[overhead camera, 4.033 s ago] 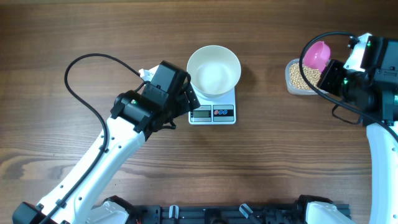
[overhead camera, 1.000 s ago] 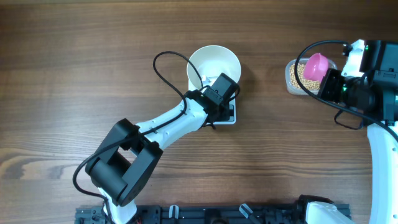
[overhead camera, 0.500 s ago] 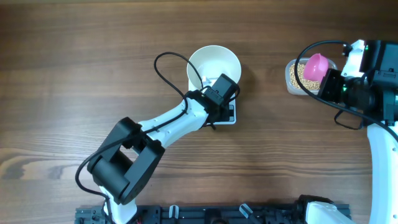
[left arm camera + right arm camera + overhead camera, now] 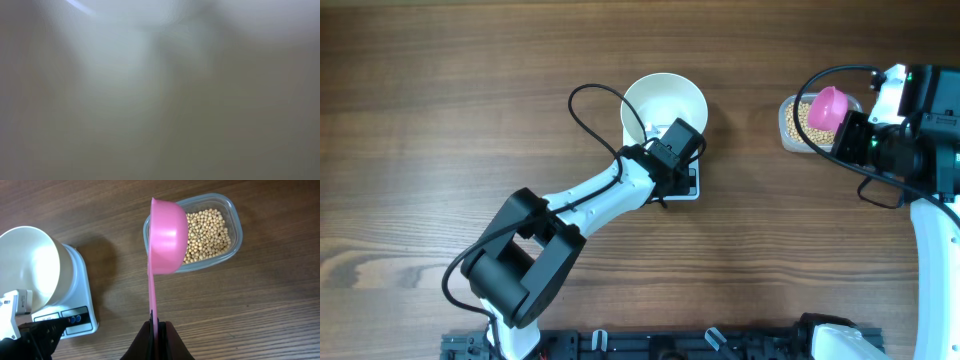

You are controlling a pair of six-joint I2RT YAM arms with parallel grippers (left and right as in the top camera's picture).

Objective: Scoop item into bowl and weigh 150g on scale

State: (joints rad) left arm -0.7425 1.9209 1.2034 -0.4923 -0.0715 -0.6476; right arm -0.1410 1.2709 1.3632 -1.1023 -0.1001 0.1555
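Note:
The white bowl (image 4: 665, 100) stands on the white scale (image 4: 694, 187). My left gripper (image 4: 665, 175) is shut, with its tip down at the scale's front panel and covering most of it. The left wrist view is only a grey blur. My right gripper (image 4: 156, 329) is shut on the handle of a pink scoop (image 4: 167, 235). The scoop hangs on edge over the clear container (image 4: 232, 255) of tan beans (image 4: 210, 230). In the overhead view the pink scoop (image 4: 827, 106) shows no beans inside. The right wrist view also takes in the bowl (image 4: 27, 265) and the scale (image 4: 82, 315).
The clear container (image 4: 790, 135) sits right of the scale on the brown wooden table (image 4: 470, 60). My left arm (image 4: 590, 205) stretches diagonally from the front edge to the scale. A black cable (image 4: 582, 110) loops left of the bowl.
Since the earliest frame my left arm has swung from left of the scale onto its front panel. Nothing has visibly moved in the last second.

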